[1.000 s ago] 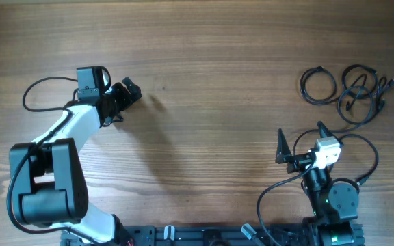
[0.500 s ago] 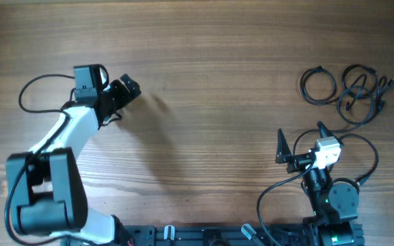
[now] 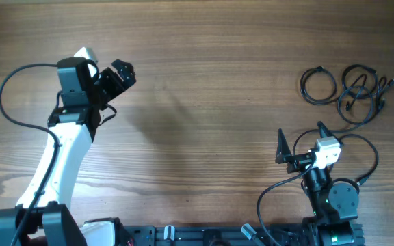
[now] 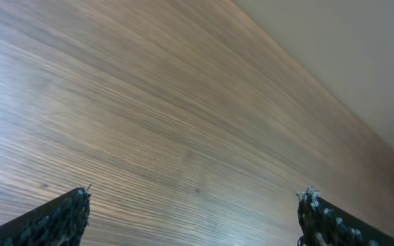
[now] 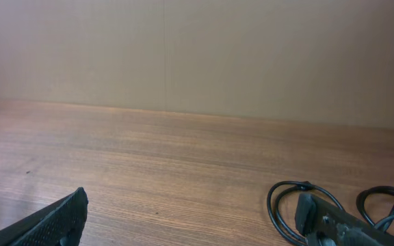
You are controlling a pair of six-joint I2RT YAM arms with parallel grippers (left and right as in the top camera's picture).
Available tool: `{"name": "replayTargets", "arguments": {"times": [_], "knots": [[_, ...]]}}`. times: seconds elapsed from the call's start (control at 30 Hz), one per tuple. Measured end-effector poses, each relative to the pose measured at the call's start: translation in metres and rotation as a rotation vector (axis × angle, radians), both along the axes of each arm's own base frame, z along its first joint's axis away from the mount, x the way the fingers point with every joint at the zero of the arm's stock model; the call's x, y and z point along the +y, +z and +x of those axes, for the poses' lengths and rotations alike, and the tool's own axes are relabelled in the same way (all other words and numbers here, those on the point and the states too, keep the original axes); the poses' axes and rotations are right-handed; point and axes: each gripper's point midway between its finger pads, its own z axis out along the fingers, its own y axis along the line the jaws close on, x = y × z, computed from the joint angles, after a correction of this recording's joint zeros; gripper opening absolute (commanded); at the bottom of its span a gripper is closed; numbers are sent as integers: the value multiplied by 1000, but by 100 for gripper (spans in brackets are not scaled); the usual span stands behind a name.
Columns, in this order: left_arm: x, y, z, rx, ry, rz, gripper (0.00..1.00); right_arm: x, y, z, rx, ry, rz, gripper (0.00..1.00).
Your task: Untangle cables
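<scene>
The cables lie at the far right of the table: one coiled loop (image 3: 318, 86) and, just right of it, a bunch of looped cords with plug ends (image 3: 361, 92). They look apart or barely touching. My right gripper (image 3: 301, 137) is open and empty, a little nearer than the cables. In the right wrist view it (image 5: 193, 217) faces the coiled loop (image 5: 284, 205), and part of the bunch (image 5: 388, 205) shows at the right edge. My left gripper (image 3: 118, 74) is open and empty far to the left. The left wrist view (image 4: 193, 213) shows only bare wood and a grey wall.
Thicker black wires run from each arm: one arcs left of the left arm (image 3: 9, 89), one loops beside the right arm's base (image 3: 368, 160). The arm bases and a black rail (image 3: 204, 236) stand along the front edge.
My left arm has swung and stretched out, and its gripper has moved clearly up. The right arm and the cables have not moved.
</scene>
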Motion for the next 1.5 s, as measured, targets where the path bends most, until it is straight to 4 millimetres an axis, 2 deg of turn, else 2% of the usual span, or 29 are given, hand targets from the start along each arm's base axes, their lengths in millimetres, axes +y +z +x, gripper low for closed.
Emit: {"name": "replayTargets", "arguments": {"times": [0.03,0.1,0.23,0.3,0.33,0.47,0.53,0.67,0.8,0.87,0.93,1.0,1.07,1.2,1.27,1.33,1.43,1.5], "knots": [[-10,3,-1,-7,-25,2,100,0,0,0,0,0,0,100],[-53,12,-7,-34,-125,11,100,0,0,0,0,0,0,100],[-95,17,-16,-53,-211,48,100,0,0,0,0,0,0,100],[-104,8,-28,-4,-234,69,100,0,0,0,0,0,0,100],[-102,-5,-40,65,-233,90,100,0,0,0,-2,0,0,100],[-85,-27,-59,180,-193,153,100,0,0,0,-2,0,0,100],[-84,-38,-61,170,-187,157,100,0,1,0,-2,0,0,100],[-82,-72,-74,172,-194,150,100,0,0,0,-2,0,0,100],[-85,-107,-96,173,-230,113,100,0,0,0,-2,0,0,100],[-85,-118,-107,185,-243,102,100,0,0,0,-2,0,0,100],[-85,-115,-114,193,-247,99,100,0,0,0,-2,0,0,100],[-80,-116,-132,255,-248,108,100,0,0,0,-1,0,0,100],[-78,-114,-136,260,-246,112,100,0,0,0,-1,0,0,100],[-80,-90,-120,106,-289,159,100,0,0,0,-1,0,0,100],[-91,-62,-104,-101,-358,180,100,0,0,0,-1,0,0,100],[-95,-48,-102,-243,-381,183,100,0,0,0,-1,0,0,100],[-93,-52,-116,-333,-391,187,100,0,0,0,-1,0,0,100],[-90,-62,-128,-342,-392,190,100,0,0,0,-1,0,0,100]]}}
